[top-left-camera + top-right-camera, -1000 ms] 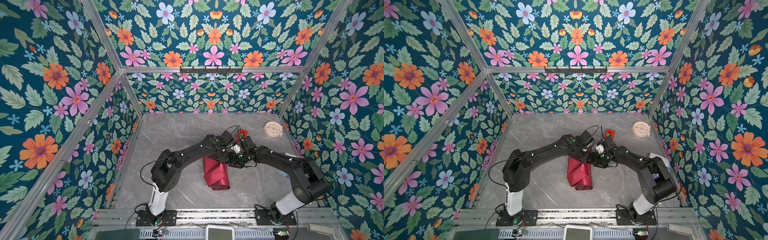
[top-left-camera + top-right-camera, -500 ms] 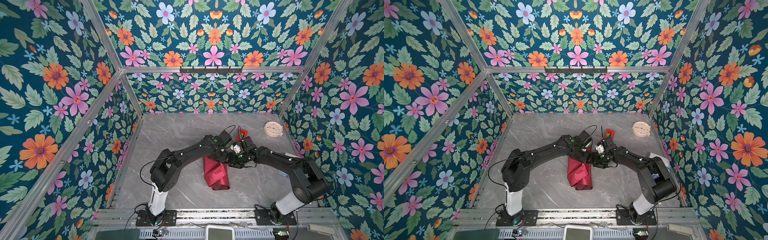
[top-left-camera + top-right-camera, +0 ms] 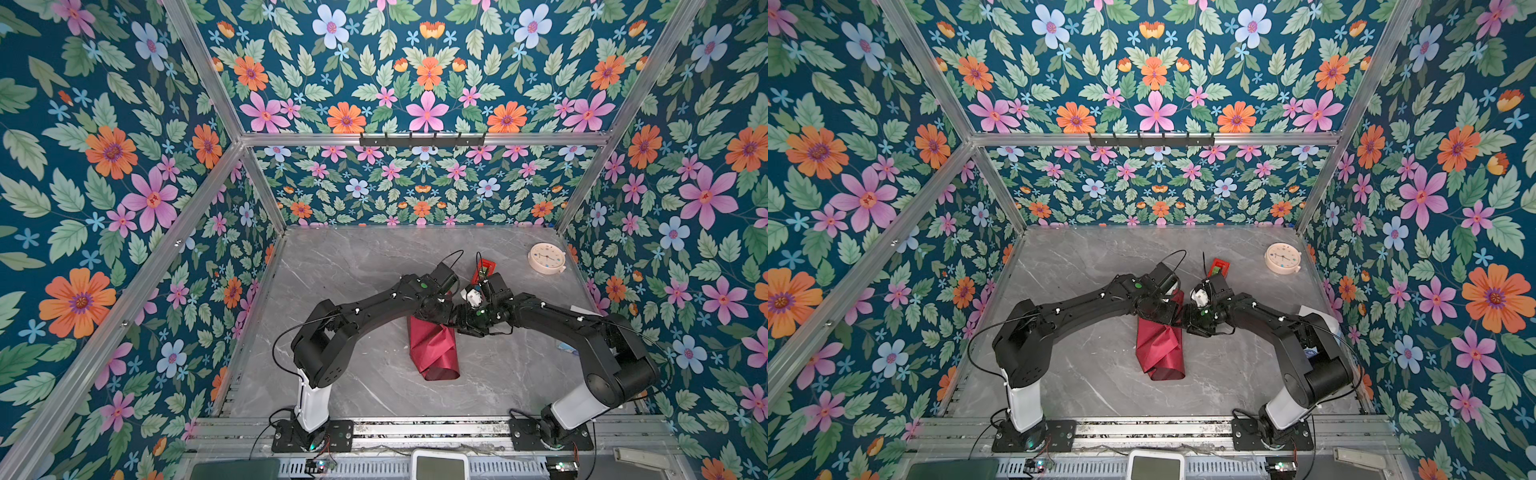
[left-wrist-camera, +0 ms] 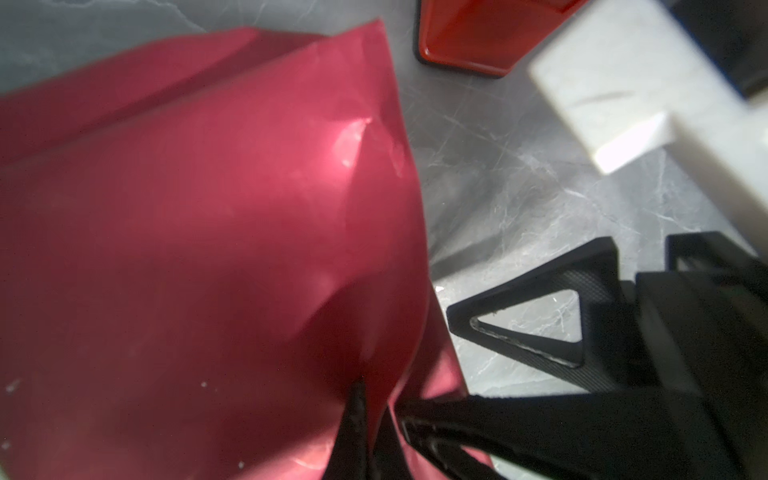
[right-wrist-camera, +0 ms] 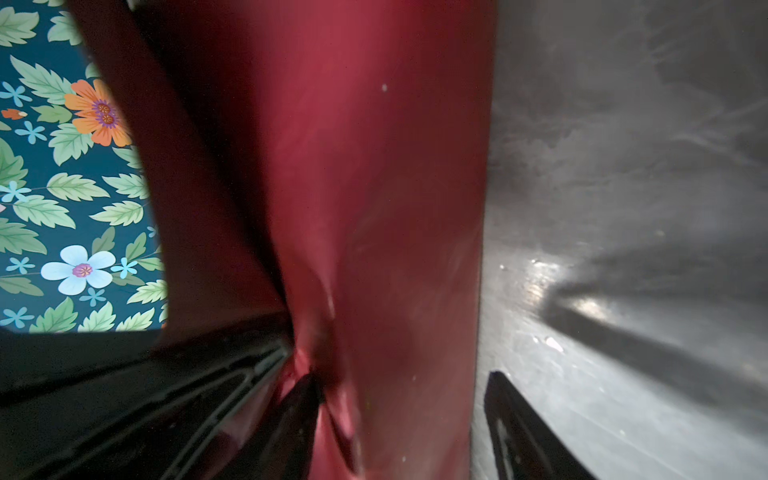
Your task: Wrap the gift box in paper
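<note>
While both black arms reach in from the near edge and meet over the middle of the grey marble-patterned table (image 3: 353, 270), the thin maroon-red wrapping paper (image 3: 434, 351) lies there as a folded, creased bundle. Its length runs from the centre toward the near edge, and in both top views its far end disappears under the two wrists.

The left end effector (image 4: 372, 399) is pressed together on a raised fold of the paper. In the left wrist view the sheet narrows into a pinch between the two black fingers (image 4: 353, 419) and bulges out beyond them.

The right end effector (image 5: 401, 376) stands spread, just beside the left one. In the right wrist view a band of the paper fills the gap between its fingers (image 5: 515, 424), one finger at the sheet's crease and the other just off its edge over bare table. Whether either finger presses on the paper cannot be told.

Beyond the end effectors, toward the far edge, a narrow red plastic tape dispenser (image 3: 484, 269) stands on the table, apart from the paper. A round cream clock (image 3: 546, 258) lies near the far right corner.
</note>
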You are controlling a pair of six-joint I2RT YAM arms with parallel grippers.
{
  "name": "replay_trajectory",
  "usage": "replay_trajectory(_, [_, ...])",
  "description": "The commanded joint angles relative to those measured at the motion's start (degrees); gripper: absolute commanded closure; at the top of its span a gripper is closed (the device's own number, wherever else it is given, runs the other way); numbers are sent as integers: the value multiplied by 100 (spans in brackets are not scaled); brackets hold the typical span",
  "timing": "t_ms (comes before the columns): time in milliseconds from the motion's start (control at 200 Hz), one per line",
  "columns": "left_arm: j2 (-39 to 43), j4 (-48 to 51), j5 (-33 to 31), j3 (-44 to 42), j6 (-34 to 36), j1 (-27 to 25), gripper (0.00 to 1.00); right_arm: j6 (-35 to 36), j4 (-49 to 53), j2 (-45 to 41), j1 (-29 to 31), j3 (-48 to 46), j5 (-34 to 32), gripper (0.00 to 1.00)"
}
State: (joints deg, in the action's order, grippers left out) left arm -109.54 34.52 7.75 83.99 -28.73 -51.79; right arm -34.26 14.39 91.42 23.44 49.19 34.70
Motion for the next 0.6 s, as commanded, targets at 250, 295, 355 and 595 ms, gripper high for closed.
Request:
replay_trajectory(250, [10, -438, -79, -441, -185, 7, 81, 86, 334, 8, 7, 115, -268, 36])
replay_trajectory(295, [29, -453, -81, -496, -194, 15, 79, 96, 351, -10, 9, 131, -285, 36])
replay_trajectory(355, [64, -480, -88, -585, -207, 15, 76, 109, 386, -25, 4, 167, -295, 36])
replay_trajectory(595, [171, -691, -81, -923, -343, 32, 70, 183, 601, -127, 1, 391, -383, 34])
